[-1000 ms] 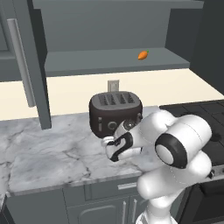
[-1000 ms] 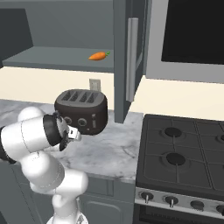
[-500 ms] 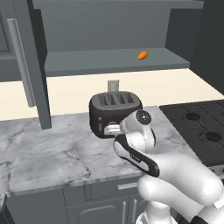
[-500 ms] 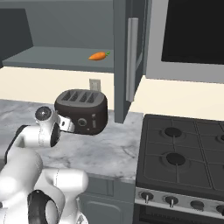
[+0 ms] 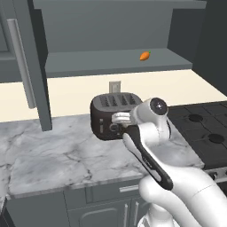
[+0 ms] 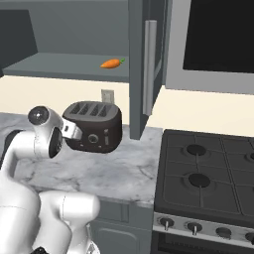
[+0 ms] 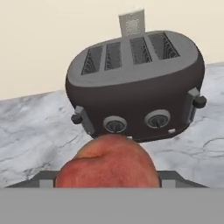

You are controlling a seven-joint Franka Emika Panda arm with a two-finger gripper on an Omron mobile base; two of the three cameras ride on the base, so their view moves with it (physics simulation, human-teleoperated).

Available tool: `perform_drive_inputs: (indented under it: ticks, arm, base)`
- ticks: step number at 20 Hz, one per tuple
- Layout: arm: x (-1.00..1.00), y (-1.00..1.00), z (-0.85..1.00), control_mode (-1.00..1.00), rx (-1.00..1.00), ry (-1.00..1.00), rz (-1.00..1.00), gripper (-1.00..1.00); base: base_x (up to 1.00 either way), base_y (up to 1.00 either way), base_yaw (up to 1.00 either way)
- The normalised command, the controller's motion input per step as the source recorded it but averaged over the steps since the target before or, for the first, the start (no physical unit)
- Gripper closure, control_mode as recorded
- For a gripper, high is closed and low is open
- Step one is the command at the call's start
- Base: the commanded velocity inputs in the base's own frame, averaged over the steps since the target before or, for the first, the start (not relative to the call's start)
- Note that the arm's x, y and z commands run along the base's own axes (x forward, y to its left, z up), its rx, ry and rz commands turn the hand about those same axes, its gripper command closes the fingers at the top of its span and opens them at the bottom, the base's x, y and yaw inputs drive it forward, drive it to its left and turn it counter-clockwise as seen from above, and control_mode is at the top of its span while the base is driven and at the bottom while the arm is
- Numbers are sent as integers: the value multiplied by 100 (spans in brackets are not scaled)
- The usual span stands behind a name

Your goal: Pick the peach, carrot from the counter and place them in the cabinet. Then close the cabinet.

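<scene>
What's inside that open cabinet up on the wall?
A single carrot lies on the grey shelf of the cabinet. The open door covers the shelf's right end in the right base view, so anything there is hidden.

One peach (image 7: 107,162), one carrot (image 5: 144,56), one toaster (image 5: 111,116), one wall outlet (image 5: 115,87)

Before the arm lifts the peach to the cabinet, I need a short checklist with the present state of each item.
1. Peach in the gripper: ok, it sits between the jaws in the hand view.
2. Carrot in the cabinet: ok, it lies on the shelf.
3. Cabinet open: ok, door stands open.
4. Free shelf space beside the carrot: ok.
5. Toaster clear of the lift path: cannot tell, it stands close in front of the hand.
6. Firm grip: cannot tell, the finger contact is hidden.
</scene>
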Motion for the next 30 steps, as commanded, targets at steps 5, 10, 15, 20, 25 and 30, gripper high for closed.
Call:
perform_drive_inputs:
  ticks: [5, 10, 15, 20, 25, 30]
  arm:
    - [11, 0, 100, -100, 0, -12, 0, 100]
    - [37, -1, 100, -100, 0, -9, 0, 100]
    - [35, 0, 100, -100, 0, -1, 0, 100]
    - [15, 0, 100, -100, 0, -2, -1, 100]
    - [82, 0, 17, -100, 0, 1, -8, 100]
    - [100, 0, 0, -100, 2, 2, -3, 100]
  base:
    - [0, 0, 0]
    - [0, 0, 0]
    - [0, 0, 0]
    - [0, 0, 0]
    - [0, 0, 0]
    - [0, 0, 0]
